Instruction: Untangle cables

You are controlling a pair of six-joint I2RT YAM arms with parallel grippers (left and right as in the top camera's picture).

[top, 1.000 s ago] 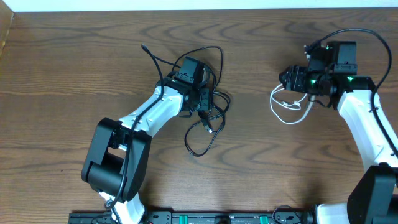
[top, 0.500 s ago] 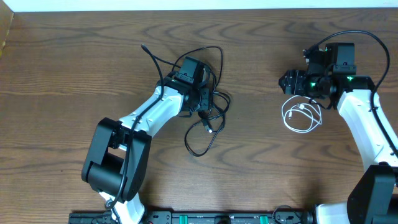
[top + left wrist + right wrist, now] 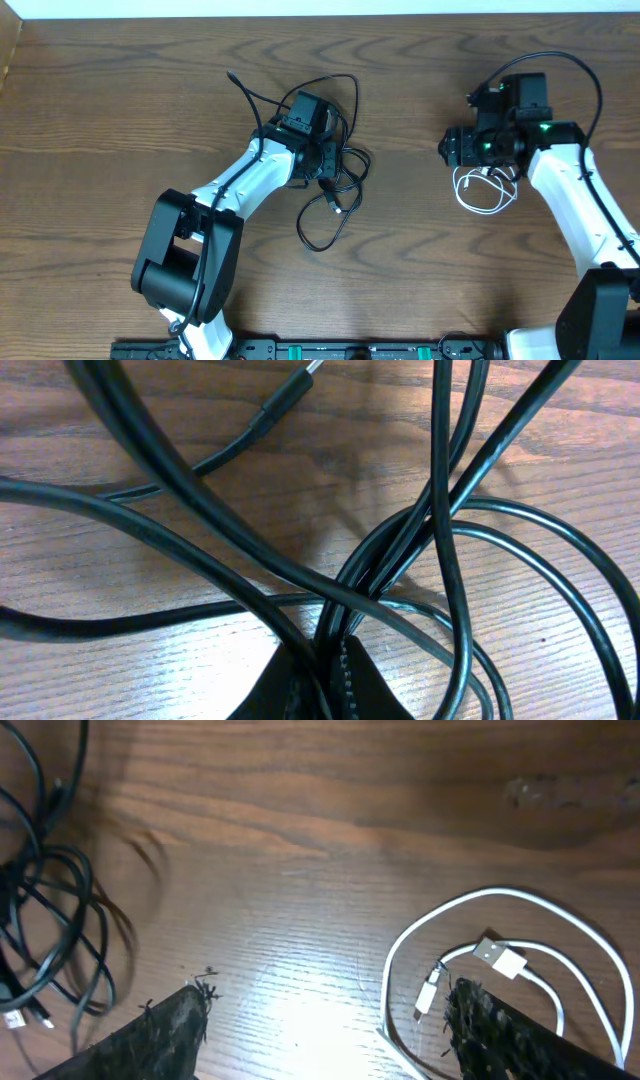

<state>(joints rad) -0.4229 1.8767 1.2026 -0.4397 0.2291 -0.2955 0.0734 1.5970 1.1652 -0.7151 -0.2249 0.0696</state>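
1. The left end effector (image 3: 322, 672) was clamped shut on the black cables (image 3: 395, 555). Several strands ran together into its closed tips.
2. The right end effector (image 3: 330, 1035) stood wide open with nothing between its fingers.
3. The white cable (image 3: 487, 188) lay coiled on the counter (image 3: 120, 90), directly under and just beside the right end effector. It was well apart from the black tangle.
4. In the right wrist view the right-hand finger (image 3: 500, 1035) overlapped the white coil. Whether it touched the coil could not be told from that angle.
5. Judgement: the white cable looked to be sorted. The step in hand was parting the two black cables, which were crossed and looped over each other around the left end effector.
6. To do it well, the left grip should serve as a fixed anchor. The right arm should lift clear of the white coil so it does not drag it along.
7. The right end effector should then take one strand only, near a free plug end (image 3: 283, 398), rather than a bundle.
8. The pull should run low along the counter and away from the crossing, slowly. Stop if a loop tightens, and feed the plug back through it.
9. Risk: the strands at the left tips lay packed together, so picking out one cable there would be hard. An outer loop looked the safer hold.
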